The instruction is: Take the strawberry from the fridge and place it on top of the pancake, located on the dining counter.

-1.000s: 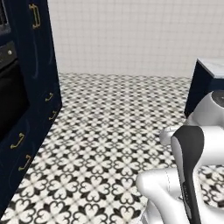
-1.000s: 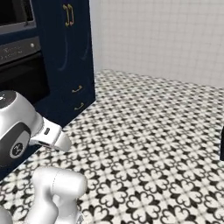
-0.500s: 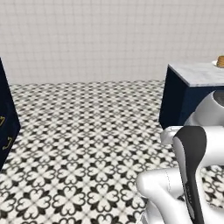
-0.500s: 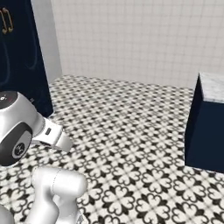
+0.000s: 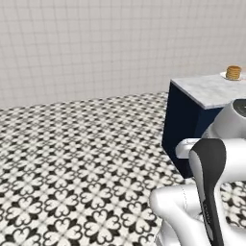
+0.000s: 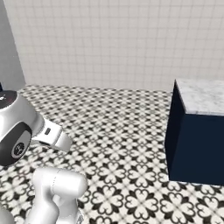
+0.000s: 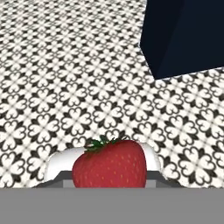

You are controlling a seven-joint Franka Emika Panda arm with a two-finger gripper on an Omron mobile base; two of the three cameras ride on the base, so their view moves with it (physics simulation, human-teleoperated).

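The pincer (image 7: pixel 109 183) is clenched on the one strawberry (image 7: pixel 109 165), which sits low in the hand view, plump and red with its green leafy cap tilted up and to the left; the finger tips themselves are mostly hidden behind the fruit, with only grey edges showing at either side of it. Beneath the berry lies the floor (image 7: pixel 65 78), tiled in a black-and-white flower pattern, and the dark navy base of the surface juts in at the upper right of that view, well apart from the berry. From the left base view the white arm (image 5: pixel 211 192) with its dark joint band rises at the lower right, and beyond it stands the surface (image 5: pixel 206 89), a pale marbled slab on a navy blue block. On the far end of that slab I count a single stack of pancakes (image 5: pixel 233 72), golden-brown, resting on a small white plate (image 5: pixel 224 75). From the right base view the same surface (image 6: pixel 203 96) shows its near corner and its dark side, with the arm's grey-white joint (image 6: pixel 17 127) at the lower left. The back wall (image 6: pixel 109 43) is covered in small pale square tiles, and a strip of grey runs along the left edge of that view; I cannot tell what it is.
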